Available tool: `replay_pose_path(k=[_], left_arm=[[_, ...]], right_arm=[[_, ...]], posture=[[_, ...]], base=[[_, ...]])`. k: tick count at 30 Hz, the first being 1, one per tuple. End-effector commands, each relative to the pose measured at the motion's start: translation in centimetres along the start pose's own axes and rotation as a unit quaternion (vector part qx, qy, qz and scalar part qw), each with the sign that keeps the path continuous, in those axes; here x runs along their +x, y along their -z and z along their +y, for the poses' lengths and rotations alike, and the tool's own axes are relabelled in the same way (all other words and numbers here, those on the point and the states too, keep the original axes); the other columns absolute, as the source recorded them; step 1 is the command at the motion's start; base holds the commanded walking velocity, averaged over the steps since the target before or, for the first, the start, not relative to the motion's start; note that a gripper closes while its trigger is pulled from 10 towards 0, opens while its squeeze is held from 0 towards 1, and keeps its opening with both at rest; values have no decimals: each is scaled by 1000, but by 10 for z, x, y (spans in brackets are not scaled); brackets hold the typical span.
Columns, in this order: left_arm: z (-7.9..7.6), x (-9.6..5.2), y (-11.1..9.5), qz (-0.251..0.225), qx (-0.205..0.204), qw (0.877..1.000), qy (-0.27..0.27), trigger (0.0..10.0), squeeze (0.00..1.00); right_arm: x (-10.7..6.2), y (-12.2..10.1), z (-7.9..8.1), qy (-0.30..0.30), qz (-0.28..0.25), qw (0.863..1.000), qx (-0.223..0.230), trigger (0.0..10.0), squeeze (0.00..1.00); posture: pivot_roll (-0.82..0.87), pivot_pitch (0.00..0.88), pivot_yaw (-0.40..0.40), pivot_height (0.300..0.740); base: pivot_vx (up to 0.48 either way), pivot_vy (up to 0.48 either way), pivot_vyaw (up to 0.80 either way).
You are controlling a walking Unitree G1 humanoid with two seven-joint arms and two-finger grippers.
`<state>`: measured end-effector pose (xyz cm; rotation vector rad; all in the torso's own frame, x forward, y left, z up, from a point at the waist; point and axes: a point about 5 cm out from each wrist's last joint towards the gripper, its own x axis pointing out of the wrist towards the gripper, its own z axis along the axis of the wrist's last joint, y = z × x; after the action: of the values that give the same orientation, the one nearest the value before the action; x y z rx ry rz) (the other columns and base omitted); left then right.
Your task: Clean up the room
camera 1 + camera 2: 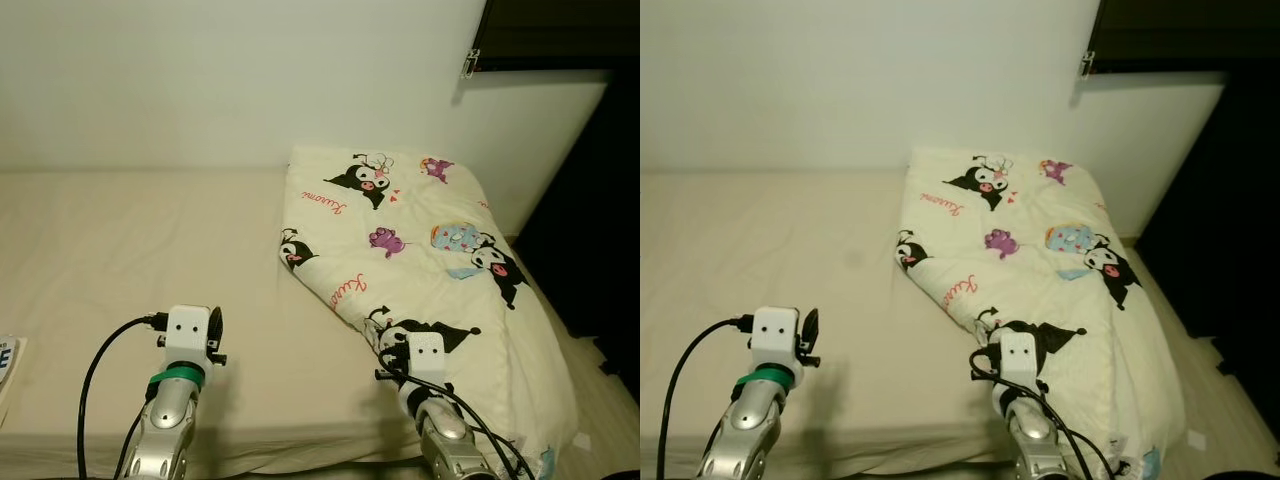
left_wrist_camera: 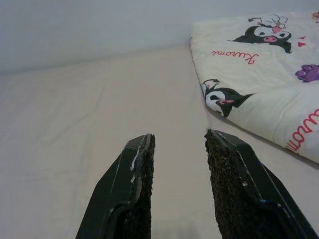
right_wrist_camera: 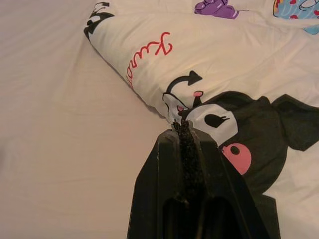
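the step in hand looks like spreading or straightening the cartoon-print duvet [image 1: 420,250] on the bed [image 1: 130,250], and doing it well calls for a firm pinch on the fabric edge and a slow, level pull, so the cloth slides over the beige sheet rather than bunching or slipping free. the right gripper [image 3: 187,130] has its two black fingers pressed together above the duvet's near left edge, and in the right wrist view the tips hold nothing, the black character print lying beyond and below them. the duvet lies folded on the right half of the bed, running from the far wall to the near edge. the left gripper [image 2: 178,144] hovers over bare sheet at the near left, fingers narrowly parted and holding nothing, the duvet's left edge well off to its right.
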<state>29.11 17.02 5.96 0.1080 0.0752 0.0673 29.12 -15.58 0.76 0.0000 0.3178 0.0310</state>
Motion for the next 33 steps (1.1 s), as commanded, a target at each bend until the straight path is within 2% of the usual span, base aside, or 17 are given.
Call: replay_pose_path(k=[1,14,15,16,17,18,21,24,33], left_arm=[[-1,-1,4,7,0,1000,2,10000,0],[0,-1,5,16,-15,1000,6,10000,0],[0,-1,6,24,-38,999,6,10000,0],[0,-1,6,24,-38,999,6,10000,0],[1,-1,8,36,-62,997,6,10000,0],[1,-1,8,38,-65,997,7,10000,0],[1,-1,8,34,-58,998,8,10000,0],[2,0,5,19,-30,999,12,10000,0],[4,-1,6,19,-21,999,15,10000,0]], right_arm=[[-2,5,-1,3,9,1000,-2,10000,0],[-2,5,-2,5,11,1000,1,10000,0],[-2,5,-2,5,11,1000,2,10000,0],[-2,5,-2,5,11,1000,2,10000,0],[-2,5,-2,6,12,1000,2,10000,0],[-2,6,-2,6,12,1000,3,10000,0],[-2,6,-2,7,12,1000,4,10000,0],[-2,6,-2,6,12,1000,4,10000,0],[-2,6,0,6,12,1000,7,10000,0]], posture=[[17,0,93,740],[18,0,95,740],[19,0,95,740],[19,0,95,740],[19,0,95,740],[19,0,95,740],[19,0,95,740],[20,0,98,740],[20,0,105,740]], base=[[0,-480,0],[0,-463,0],[0,289,0],[0,289,0],[0,480,0],[0,480,0],[0,480,0],[0,277,0],[0,0,0]])
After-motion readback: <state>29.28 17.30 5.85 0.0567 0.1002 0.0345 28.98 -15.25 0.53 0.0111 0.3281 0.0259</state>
